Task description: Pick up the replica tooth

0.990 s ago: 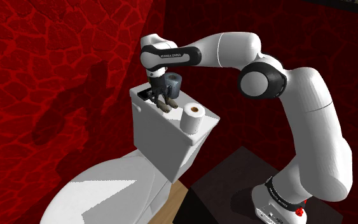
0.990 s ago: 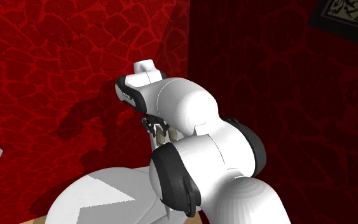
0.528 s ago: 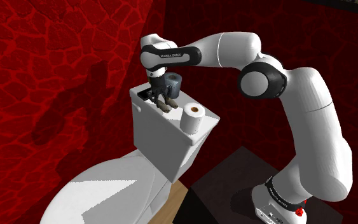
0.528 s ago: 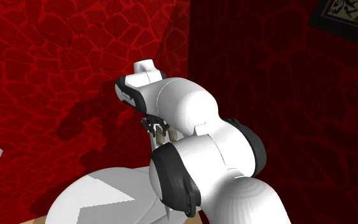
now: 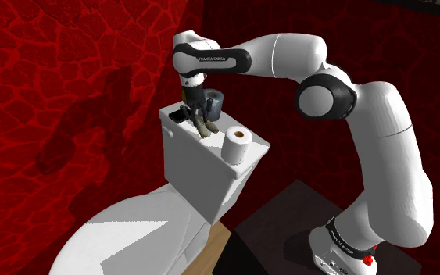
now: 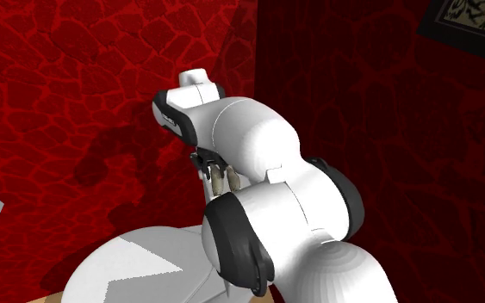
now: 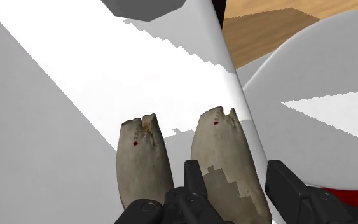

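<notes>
The replica tooth [image 7: 225,153] is beige-grey with two long roots and small red specks. My gripper [image 7: 238,191] is shut on it, one root clasped between the black fingers [image 7: 195,179]. In the shoulder view the gripper [image 5: 197,109] holds the tooth [image 5: 202,126] roots down, just over the back of the white toilet tank lid [image 5: 210,139]. From the second exterior view the tooth [image 6: 223,179] peeks out under the hand, with the arm hiding most of the tank.
A toilet roll [image 5: 237,144] stands on the lid beside the gripper, and a dark cup [image 5: 213,101] sits behind it. The white toilet seat [image 5: 132,226] lies below. Red patterned walls close in behind. The dark stand [image 5: 288,226] is at lower right.
The hand has risen a little and turned, carrying the tooth up with it. The toilet roll and cup have not moved.
</notes>
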Controlling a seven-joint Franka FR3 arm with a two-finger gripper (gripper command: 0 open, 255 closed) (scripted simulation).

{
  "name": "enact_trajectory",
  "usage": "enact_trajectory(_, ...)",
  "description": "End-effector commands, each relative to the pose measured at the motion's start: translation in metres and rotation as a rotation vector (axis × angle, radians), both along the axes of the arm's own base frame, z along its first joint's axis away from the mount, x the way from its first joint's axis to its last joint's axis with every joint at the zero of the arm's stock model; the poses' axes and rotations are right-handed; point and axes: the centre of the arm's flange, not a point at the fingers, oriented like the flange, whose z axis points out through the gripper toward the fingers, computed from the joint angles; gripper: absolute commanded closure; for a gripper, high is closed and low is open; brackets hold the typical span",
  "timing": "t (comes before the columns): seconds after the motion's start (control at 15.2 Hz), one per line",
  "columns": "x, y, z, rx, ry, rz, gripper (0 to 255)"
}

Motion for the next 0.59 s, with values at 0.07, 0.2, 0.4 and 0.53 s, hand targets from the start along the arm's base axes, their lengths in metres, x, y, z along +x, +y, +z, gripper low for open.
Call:
enact_trajectory(0.07, 0.0, 0.0, 0.016, 0.0, 0.0, 0.0, 255)
enact_trajectory(0.2, 0.0, 0.0, 0.027, 0.0, 0.0, 0.0, 255)
enact_trajectory(0.4, 0.0, 0.0, 0.043, 0.0, 0.0, 0.0, 255)
enact_trajectory(0.53, 0.0, 0.0, 0.044, 0.0, 0.0, 0.0, 255)
